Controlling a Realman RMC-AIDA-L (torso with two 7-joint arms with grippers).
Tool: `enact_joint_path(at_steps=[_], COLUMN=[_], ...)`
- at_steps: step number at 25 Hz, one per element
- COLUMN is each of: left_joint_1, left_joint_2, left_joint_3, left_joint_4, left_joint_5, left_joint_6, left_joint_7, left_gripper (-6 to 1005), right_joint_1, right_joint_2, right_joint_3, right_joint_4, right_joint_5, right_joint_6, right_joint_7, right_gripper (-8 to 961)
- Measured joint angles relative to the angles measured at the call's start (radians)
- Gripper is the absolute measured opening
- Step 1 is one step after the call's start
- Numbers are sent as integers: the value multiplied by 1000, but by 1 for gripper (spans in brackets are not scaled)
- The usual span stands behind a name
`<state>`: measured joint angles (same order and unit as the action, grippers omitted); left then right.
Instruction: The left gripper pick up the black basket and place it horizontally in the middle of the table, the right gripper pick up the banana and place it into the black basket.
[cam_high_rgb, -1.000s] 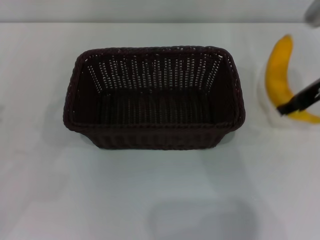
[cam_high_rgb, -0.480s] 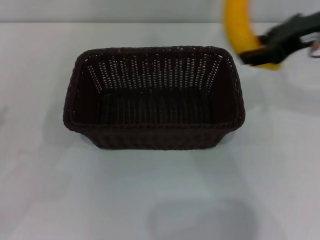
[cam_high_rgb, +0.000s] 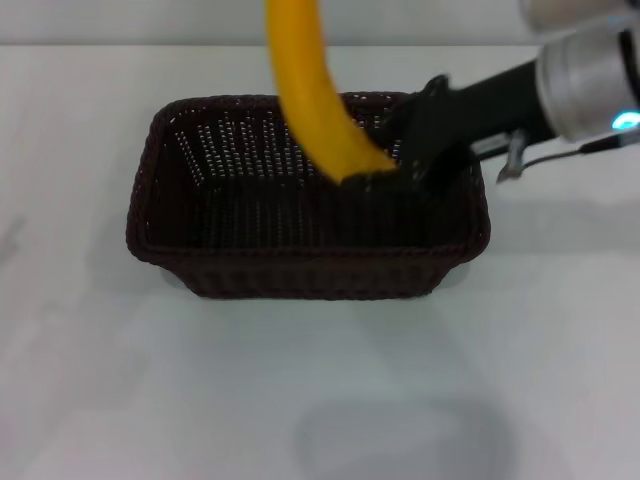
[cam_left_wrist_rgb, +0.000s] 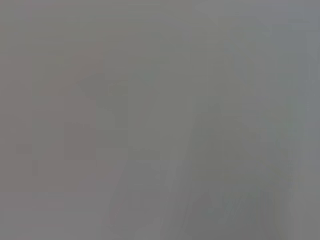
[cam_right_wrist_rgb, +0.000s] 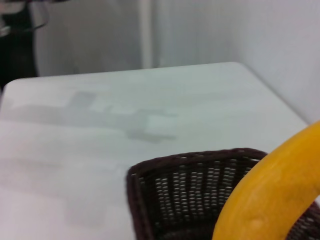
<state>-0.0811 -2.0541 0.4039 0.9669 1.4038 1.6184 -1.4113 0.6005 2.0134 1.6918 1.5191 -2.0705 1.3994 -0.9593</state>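
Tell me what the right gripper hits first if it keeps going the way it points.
The right gripper, shut on the banana, points down and leftward into the black basket. It would probably meet the basket's floor first, though depth is unclear.

Even soft light, left wrist view blank grey
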Motion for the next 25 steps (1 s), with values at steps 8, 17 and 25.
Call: enact_joint_path(at_steps=[8, 17, 25], left_joint_1=[3, 4, 13], left_joint_2=[0, 0, -4], left_joint_3=[0, -2, -44], left_joint_4=[-1, -1, -41], left_joint_5=[3, -1, -5], left_joint_6=[6, 6, 3], left_joint_7=[15, 39, 97], left_gripper=[869, 869, 868], right_joint_1=[-37, -171, -307], right_joint_2=[1, -1, -6], right_joint_3=[-36, 181, 433], right_joint_4=[-7, -12, -269], right_joint_5=[51, 164, 517], right_joint_6=[-60, -132, -185], right_joint_7=[-84, -228, -529], right_gripper=[584, 680, 840])
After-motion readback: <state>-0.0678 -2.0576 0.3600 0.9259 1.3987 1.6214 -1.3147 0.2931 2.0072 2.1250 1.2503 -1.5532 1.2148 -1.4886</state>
